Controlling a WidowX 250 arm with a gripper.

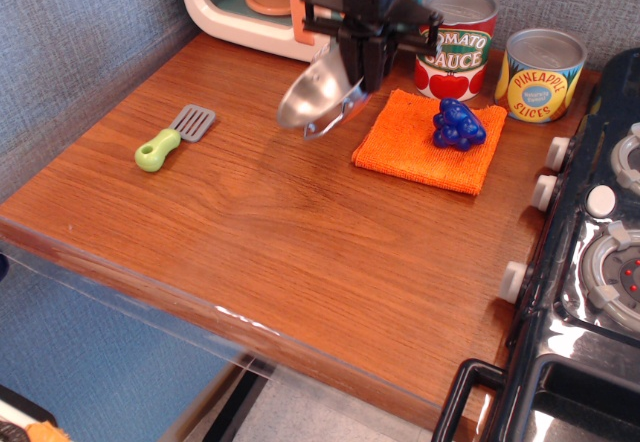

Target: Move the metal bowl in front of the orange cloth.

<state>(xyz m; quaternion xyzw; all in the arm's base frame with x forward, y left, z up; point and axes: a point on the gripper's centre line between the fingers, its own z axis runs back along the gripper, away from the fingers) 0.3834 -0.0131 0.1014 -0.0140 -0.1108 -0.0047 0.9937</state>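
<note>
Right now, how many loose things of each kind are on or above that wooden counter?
Labelled tin cans: 2, tomato sauce and pineapple slices
Shiny metal bowl, held tilted in the air by the hand: 1
Bright orange cloth: 1
Blue toy grape bunch: 1
Green-handled grey spatula: 1
Total: 6

The metal bowl (318, 97), clamped at its rim by the matt black gripper (362, 74), is polished steel, mirror-bright. Just right of the gripper, the orange cloth (415, 147) looks rough and towel-like; the blue grapes (458, 125) on it are glossy plastic. Beyond, two cans (456, 42) show dull metal lids and paper labels. Below lies smooth, satin wood-grain counter (300, 242).
</note>
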